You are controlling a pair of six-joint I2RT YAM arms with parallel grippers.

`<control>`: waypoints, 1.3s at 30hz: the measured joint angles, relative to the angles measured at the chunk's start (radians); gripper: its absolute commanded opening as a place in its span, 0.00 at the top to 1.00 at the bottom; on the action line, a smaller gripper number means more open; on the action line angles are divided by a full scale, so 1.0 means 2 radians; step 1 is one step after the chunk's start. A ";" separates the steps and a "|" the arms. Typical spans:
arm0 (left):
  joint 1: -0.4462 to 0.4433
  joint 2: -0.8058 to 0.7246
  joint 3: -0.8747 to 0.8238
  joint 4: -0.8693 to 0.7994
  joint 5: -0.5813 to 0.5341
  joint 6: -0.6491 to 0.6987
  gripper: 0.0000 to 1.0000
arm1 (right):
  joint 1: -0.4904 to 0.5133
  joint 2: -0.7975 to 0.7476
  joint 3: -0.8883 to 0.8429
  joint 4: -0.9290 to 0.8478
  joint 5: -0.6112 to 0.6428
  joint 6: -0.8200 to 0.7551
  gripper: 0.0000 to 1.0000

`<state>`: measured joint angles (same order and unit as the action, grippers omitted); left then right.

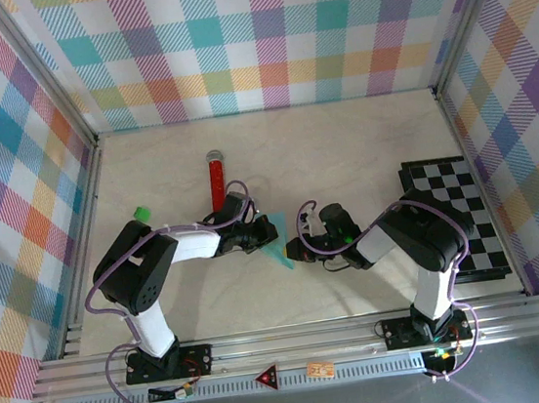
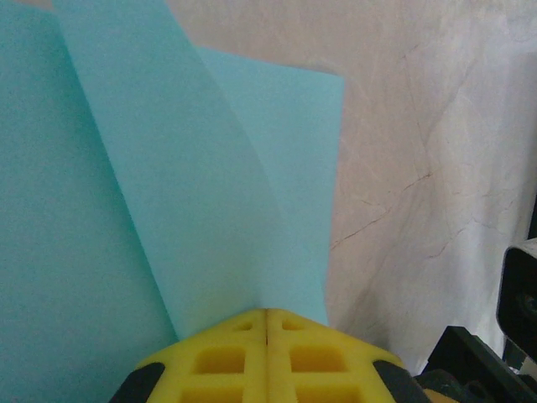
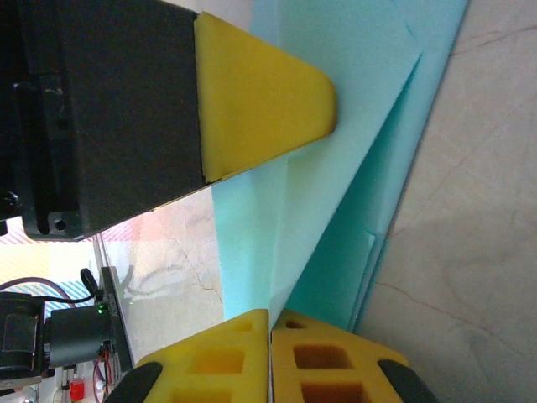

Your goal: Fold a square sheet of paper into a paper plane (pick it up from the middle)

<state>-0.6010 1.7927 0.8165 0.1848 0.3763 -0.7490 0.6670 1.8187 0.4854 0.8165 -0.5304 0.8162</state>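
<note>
A small green object [image 1: 139,214] sits well to the left of the left gripper [image 1: 265,229], out past that arm's elbow; what it is cannot be made out. A red glittery tube [image 1: 216,182] with a grey cap lies on the table [image 1: 341,143] just beyond the left gripper and a little to its left, its long axis pointing away from the arm bases. The left gripper itself reaches toward the middle of the table with its yellow fingers [image 2: 226,361] pressed flat together, no gap at the seam. It pinches the sheet of paper [image 1: 275,244], whose light cyan folds fan up and away from the fingertips in the left wrist view: one broad layer to the left, a narrower curved layer over it, and a straight-edged flap to the right.

The sheet lies on the table between the two grippers, already creased into slanting layers and tapering to a point on the near side. In the right wrist view one yellow finger of the left gripper rests against the paper's upper part, straight ahead of the right gripper [image 1: 296,249]. The right gripper's own fingers [image 3: 323,361] are closed against each other; the paper's lower edge runs down into their tips, and it appears nipped there. Well to the right of that gripper, past its arm, a black-and-white checkered board [image 1: 465,187] lies flat on the table.
</note>
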 measured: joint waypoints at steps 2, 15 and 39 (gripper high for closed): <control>0.000 0.001 0.000 -0.001 0.000 0.003 0.94 | 0.000 -0.002 0.001 -0.002 -0.002 0.004 0.85; 0.000 0.001 0.001 -0.002 -0.001 0.007 0.94 | 0.008 -0.064 0.007 -0.150 -0.011 0.003 0.82; 0.000 0.002 -0.022 0.048 0.001 0.001 0.94 | 0.008 -0.132 0.058 -0.339 -0.008 -0.014 0.59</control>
<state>-0.6006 1.7962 0.7727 0.2813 0.3782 -0.7471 0.6823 1.5547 0.6018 0.1387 -0.5465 0.7876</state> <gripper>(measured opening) 0.062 0.386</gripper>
